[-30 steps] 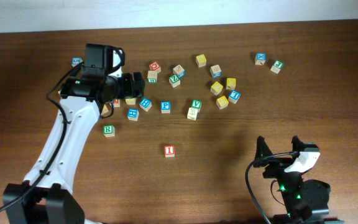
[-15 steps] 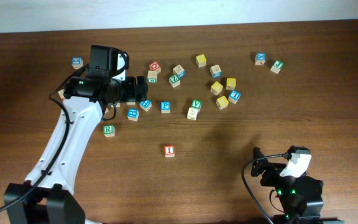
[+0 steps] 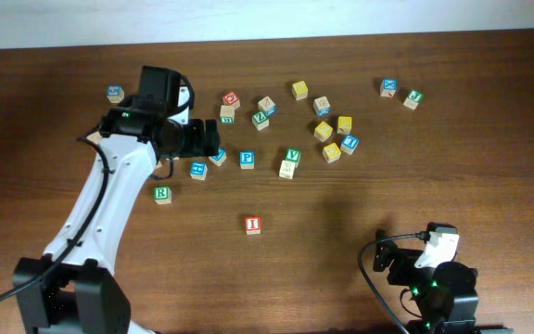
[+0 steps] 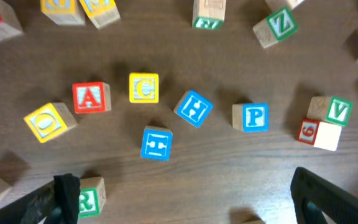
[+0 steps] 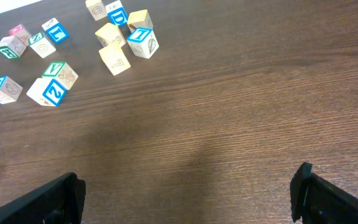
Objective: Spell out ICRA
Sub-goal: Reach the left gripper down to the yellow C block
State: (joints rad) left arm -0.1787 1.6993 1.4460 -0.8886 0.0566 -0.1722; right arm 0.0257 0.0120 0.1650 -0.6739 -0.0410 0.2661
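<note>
Overhead view: a dark wooden table (image 3: 489, 167) with roughly twenty small wooden alphabet cubes, most scattered across the far half. Two white and black robot arms are in view. The left gripper (image 3: 213, 137) hangs over the left of the scatter and hides some cubes. The red-framed I cube (image 3: 252, 224) sits alone near the table's middle, well apart from the rest. The green-framed R cube (image 3: 161, 194) lies by itself to the left of it. The right gripper (image 3: 389, 263) is at the near right edge, away from every cube.

Left wrist view: the left gripper (image 4: 191, 205) has its two jaws spread wide and holds nothing. Below it, the red-framed A cube (image 4: 91, 98) and yellow C cube (image 4: 144, 88) sit side by side, just apart. Three blue cubes read H (image 4: 193, 108), H (image 4: 156, 144) and P (image 4: 251, 117). A yellow O cube (image 4: 45, 121) lies left of A. The R cube (image 4: 87, 199) shows at the lower left beside one finger.

Right wrist view: the right gripper (image 5: 191, 202) also stands wide open and empty over bare wood; about a dozen cubes cluster far off at the upper left.
</note>
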